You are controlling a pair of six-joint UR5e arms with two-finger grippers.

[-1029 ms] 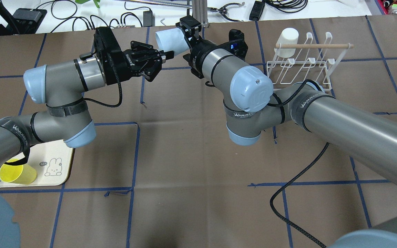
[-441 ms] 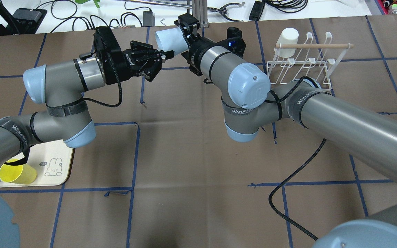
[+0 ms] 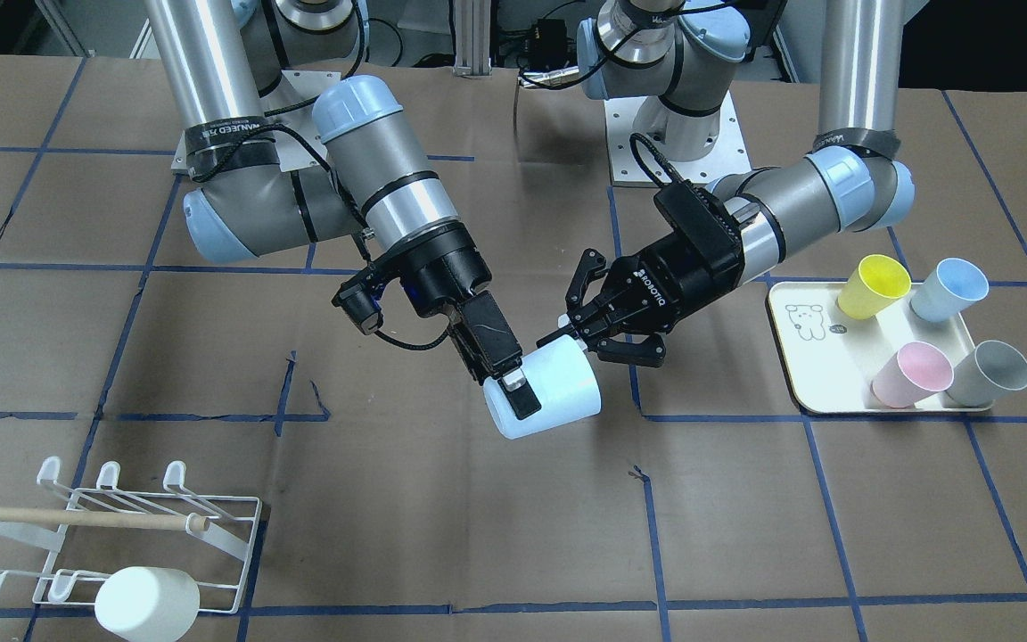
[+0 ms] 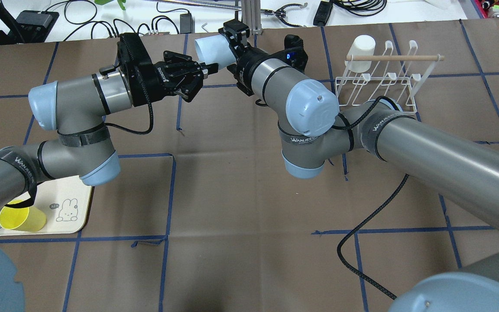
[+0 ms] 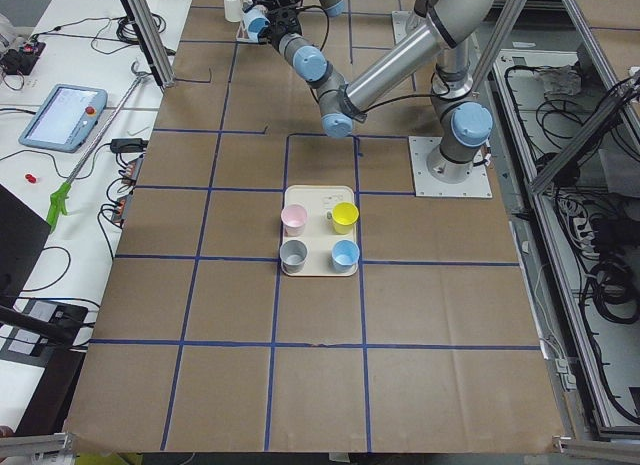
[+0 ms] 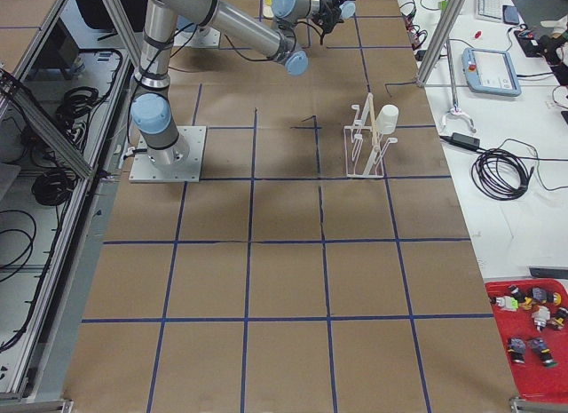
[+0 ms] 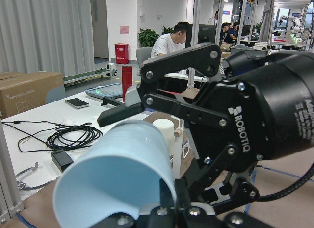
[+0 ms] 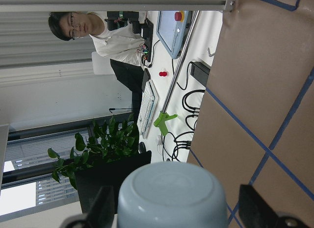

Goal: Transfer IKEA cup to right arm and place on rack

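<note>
The pale blue IKEA cup (image 3: 558,392) lies tilted on its side in the air over the table's far middle. My right gripper (image 3: 513,392) is open around it near its base; one finger pad (image 3: 521,394) lies on the cup's wall. In the overhead view the cup (image 4: 210,50) sticks out left of the right gripper (image 4: 232,41). My left gripper (image 3: 589,343) is shut on the cup's rim; it also shows in the overhead view (image 4: 202,80). The white wire rack (image 4: 375,82) stands at the right.
A white cup (image 4: 362,52) hangs on the rack's far prong. A cream tray (image 3: 799,357) on my left holds yellow (image 3: 875,285), blue (image 3: 950,290), pink (image 3: 910,370) and grey (image 3: 990,374) cups. A black cable (image 4: 362,242) trails under the right arm.
The right arm has shifted slightly left and away. The left gripper has stayed shut and hardly moved.
</note>
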